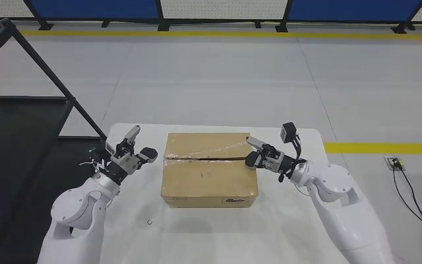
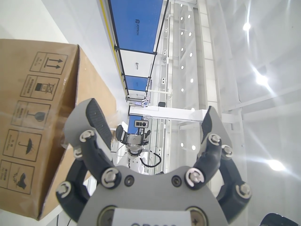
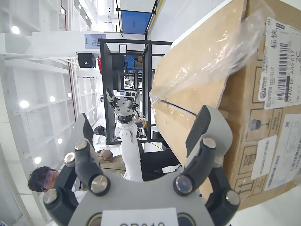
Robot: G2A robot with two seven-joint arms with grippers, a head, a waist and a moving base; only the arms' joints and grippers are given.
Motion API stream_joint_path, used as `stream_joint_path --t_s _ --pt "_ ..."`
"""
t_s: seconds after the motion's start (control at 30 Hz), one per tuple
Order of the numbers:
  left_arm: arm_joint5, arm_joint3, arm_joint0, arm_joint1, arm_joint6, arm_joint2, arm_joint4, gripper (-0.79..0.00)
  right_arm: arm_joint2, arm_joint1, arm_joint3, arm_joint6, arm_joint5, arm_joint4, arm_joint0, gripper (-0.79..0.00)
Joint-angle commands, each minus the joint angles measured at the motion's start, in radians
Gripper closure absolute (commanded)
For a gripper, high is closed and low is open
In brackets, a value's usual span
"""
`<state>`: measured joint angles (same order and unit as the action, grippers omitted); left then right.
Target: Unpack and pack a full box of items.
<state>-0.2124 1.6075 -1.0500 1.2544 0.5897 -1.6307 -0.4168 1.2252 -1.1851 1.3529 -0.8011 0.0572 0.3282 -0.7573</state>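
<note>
Brown cardboard box [image 1: 210, 170] [image 2: 35, 95] [image 3: 200, 71] sits on the white table [image 1: 277, 224] with its top flaps shut. Crinkled clear tape [image 3: 211, 55] runs along the box's top seam and is loose at the right end. Left gripper [image 1: 142, 143] [image 2: 152, 116] is just beside the box's left end, fingers spread wide, holding nothing, not touching the box. Right gripper [image 1: 252, 150] [image 3: 143, 121] is at the box's right end by the seam, also spread and empty. One finger is against the top edge; contact unclear.
</note>
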Motion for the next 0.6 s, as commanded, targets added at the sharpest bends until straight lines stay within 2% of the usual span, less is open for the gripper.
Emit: stream_joint_path --t_s 0.0,0.57 --pt "0.003 -0.004 0.001 -0.002 0.007 0.009 0.01 -0.785 -0.007 -0.001 -0.01 -0.003 0.003 -0.003 0.008 -0.785" --pt "0.022 -0.073 0.038 -0.006 -0.001 0.097 0.021 -0.785 -0.014 0.002 -0.016 -0.01 0.008 -0.019 0.005 -0.785"
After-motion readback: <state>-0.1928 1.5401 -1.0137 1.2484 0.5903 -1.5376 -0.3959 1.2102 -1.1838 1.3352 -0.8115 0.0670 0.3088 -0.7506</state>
